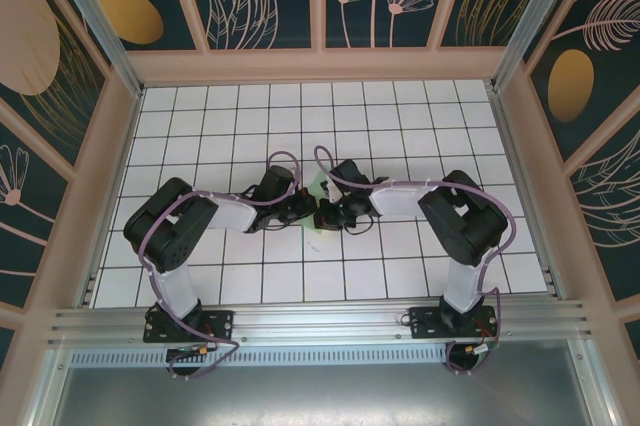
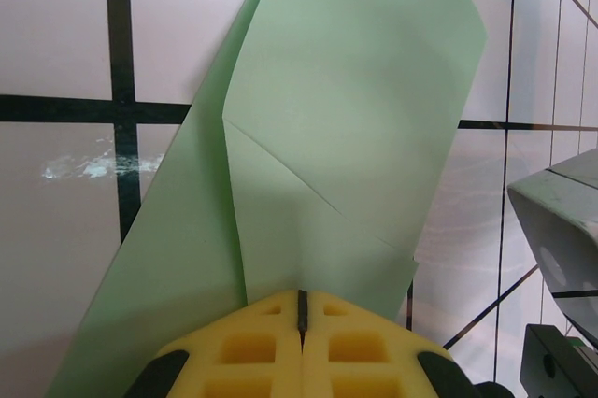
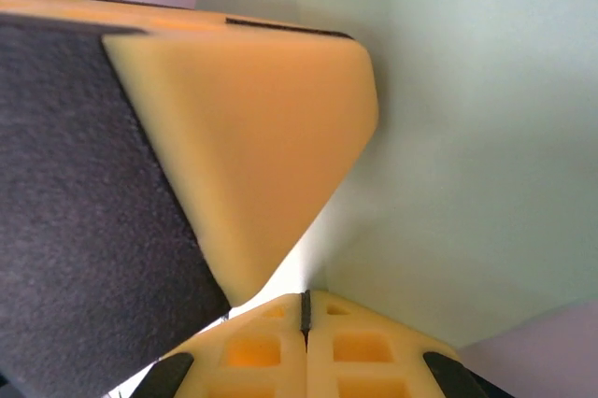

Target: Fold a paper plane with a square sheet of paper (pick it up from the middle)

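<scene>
The pale green sheet of paper [image 2: 346, 90] lies on the white grid tiles, folded over itself with a diagonal crease and overlapping flaps. My left gripper [image 2: 302, 297] is shut, its yellow foam tips pinching the paper's near part between them. My right gripper [image 3: 305, 297] is shut too, tips down at the paper [image 3: 486, 136], right beside the left gripper's foam fingertip [image 3: 252, 136]. From above, both grippers [image 1: 303, 211] [image 1: 330, 214] meet tip to tip at mid-table, and a bit of green paper [image 1: 316, 189] peeks out behind them.
The white grid-tile table [image 1: 230, 116] is boxed in by pink-framed walls [image 1: 320, 64] at the back and sides. The right gripper's grey body [image 2: 561, 230] sits close on the right in the left wrist view. Both arm bases stand on the metal rail [image 1: 320, 324] at the near edge.
</scene>
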